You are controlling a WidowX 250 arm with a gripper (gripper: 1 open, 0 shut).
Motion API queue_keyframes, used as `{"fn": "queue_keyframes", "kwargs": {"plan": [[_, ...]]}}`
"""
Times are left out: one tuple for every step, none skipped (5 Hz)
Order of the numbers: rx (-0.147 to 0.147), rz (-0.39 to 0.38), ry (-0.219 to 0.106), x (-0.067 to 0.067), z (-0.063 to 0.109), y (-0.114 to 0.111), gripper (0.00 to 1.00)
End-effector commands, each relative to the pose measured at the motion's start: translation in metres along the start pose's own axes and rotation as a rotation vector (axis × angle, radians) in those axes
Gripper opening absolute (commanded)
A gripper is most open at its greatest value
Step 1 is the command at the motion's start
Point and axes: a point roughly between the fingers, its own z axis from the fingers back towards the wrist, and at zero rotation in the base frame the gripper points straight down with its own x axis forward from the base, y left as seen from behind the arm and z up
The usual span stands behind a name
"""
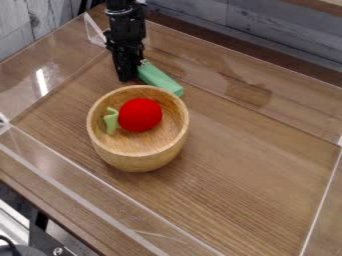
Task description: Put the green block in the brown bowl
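Gripper (128, 74) placed at green block (163, 80), beyond brown bowl (139, 152)
Jaws are closed at its left end, seemingly for lifting; a grip cannot be confirmed.

The arm (123, 28) is black all over, a slim column built of short, blocky sections stacked one on another, with small ledges and notches where they meet. Its surfaces look matt and catch only a few dull grey glints along the edges. The gripper (128, 74) at its end is just as black and narrow, its fingers too dark to tell apart.
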Motion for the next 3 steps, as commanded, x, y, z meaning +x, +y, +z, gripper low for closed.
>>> {"fn": "queue_keyframes", "kwargs": {"plan": [[0.032,-0.035,-0.067,0.0265,0.0143,-0.0088,0.0],[0.027,-0.036,-0.06,0.0232,0.0144,-0.0093,0.0],[0.023,-0.036,-0.053,0.0199,0.0148,-0.0099,0.0]]}}
